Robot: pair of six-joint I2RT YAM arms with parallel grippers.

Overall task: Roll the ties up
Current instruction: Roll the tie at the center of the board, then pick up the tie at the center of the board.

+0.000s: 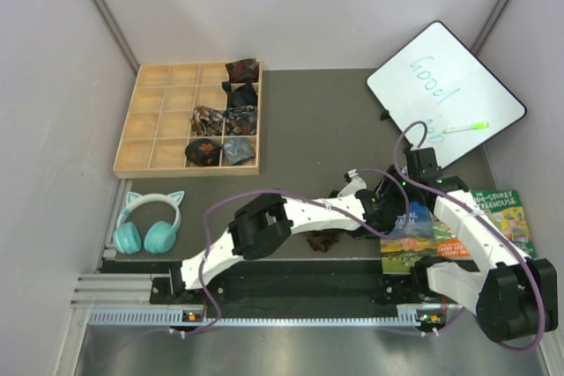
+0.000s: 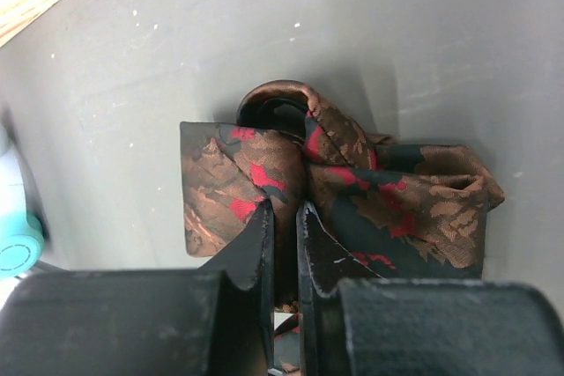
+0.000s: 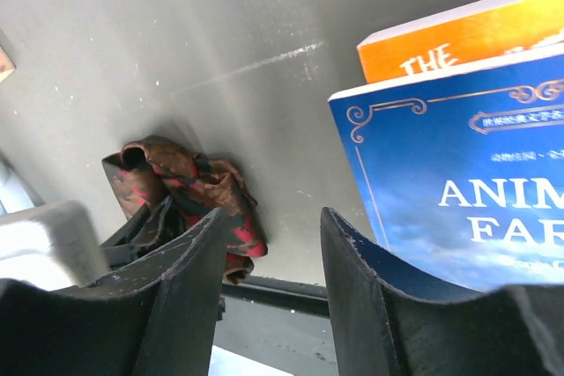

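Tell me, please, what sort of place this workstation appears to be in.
Probably a robot lab's test cell: plain white walls enclose a dark table, two robot arms are bolted at its near edge, and props are laid out: a wooden compartment tray holding rolled ties, a whiteboard and teal cat-ear headphones.

From above and behind the arm bases we look down on the whole table (image 1: 335, 103), far off. Our left wrist view faces down past the left gripper (image 2: 284, 209), very near the brown tie (image 2: 352, 182). Our right wrist view looks low and slanted; all three share that tie
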